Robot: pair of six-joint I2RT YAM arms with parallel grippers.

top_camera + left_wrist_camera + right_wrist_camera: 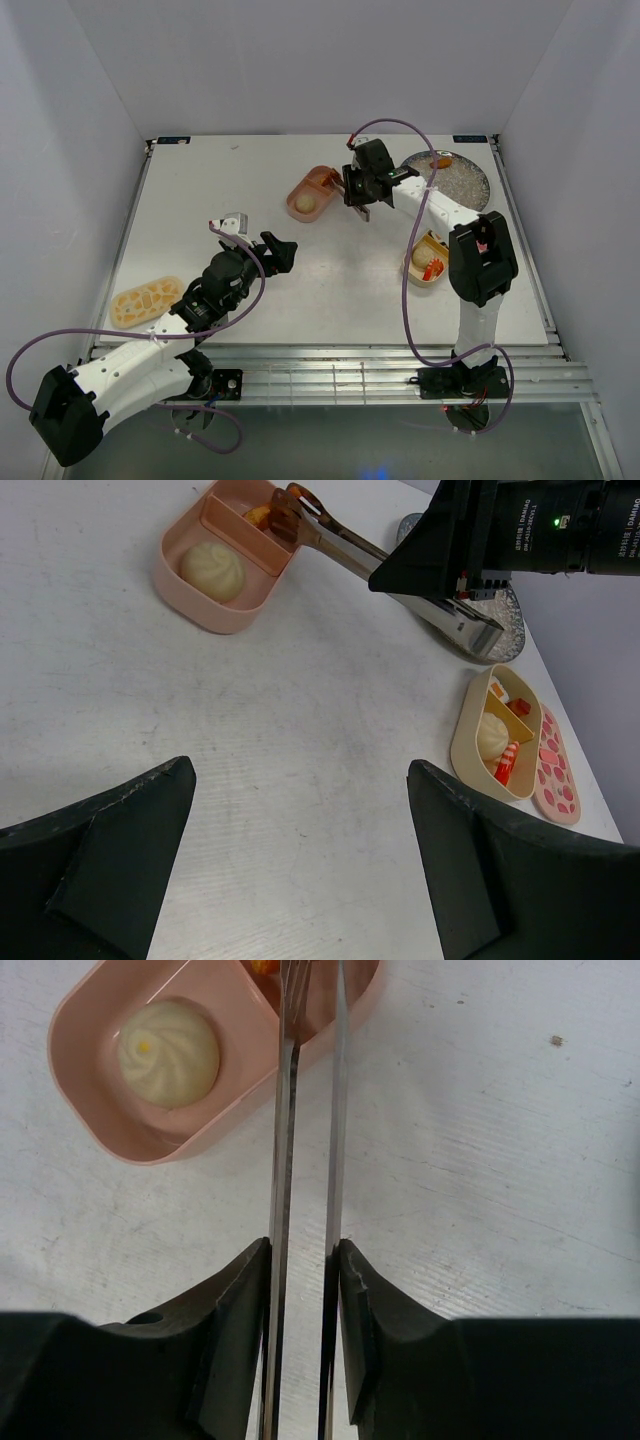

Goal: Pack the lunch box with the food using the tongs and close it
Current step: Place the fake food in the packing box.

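The silvery tongs (284,1110) are clamped between the fingers of my right gripper (303,1250), which is shut on them. Their tips reach into the small compartment of the pink lunch box tray (92,1122), beside an orange piece (262,966). A cream bun (168,1052) lies in the tray's large compartment. From above, my right gripper (360,190) hangs just right of the pink tray (322,172). The tan tray (415,272) holds a bun and an orange-striped piece (507,762). My left gripper (275,250) hovers open over bare table, its jaws wide apart.
The grey speckled plate (462,182) at the back right carries one orange piece (440,160). A yellow pebble-patterned lid (145,300) lies at the front left. A pink patterned lid (555,770) lies beside the tan tray (462,742), under the right arm.
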